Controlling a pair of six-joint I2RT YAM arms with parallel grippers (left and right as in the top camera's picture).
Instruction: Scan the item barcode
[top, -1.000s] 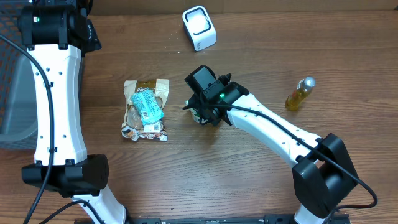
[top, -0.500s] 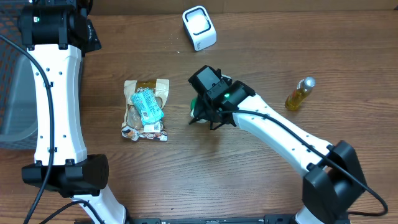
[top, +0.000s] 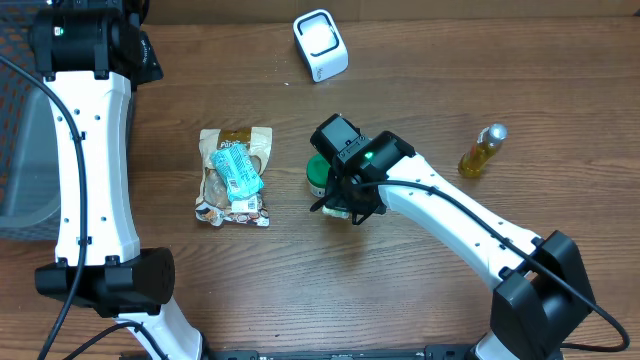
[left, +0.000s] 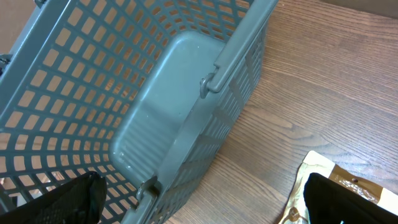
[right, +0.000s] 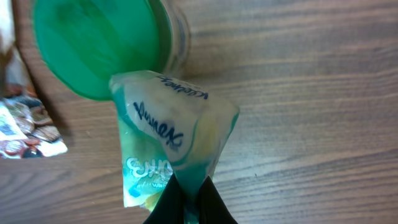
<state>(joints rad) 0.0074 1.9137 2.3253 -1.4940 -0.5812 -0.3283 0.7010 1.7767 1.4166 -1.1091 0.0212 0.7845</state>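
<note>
My right gripper (right: 189, 186) is shut on the bottom edge of a small teal and green tissue packet (right: 165, 143) and holds it just above the table. No barcode shows on the packet's visible side. In the overhead view the right gripper (top: 340, 200) hangs mid-table, well short of the white scanner (top: 320, 43) at the far edge. My left gripper (left: 205, 202) is open and holds nothing, its dark fingers (left: 62, 199) spread above the rim of the grey basket (left: 155, 124).
A green-lidded jar (top: 318, 172) stands right beside the held packet. A snack bag (top: 235, 190) with another teal packet (top: 237, 168) on it lies to the left. A yellow bottle (top: 482, 150) stands at the right. The basket (top: 20, 150) fills the left edge.
My right gripper has moved toward the near edge and slightly right with the packet, uncovering the green-lidded jar. The left arm has stayed still.
</note>
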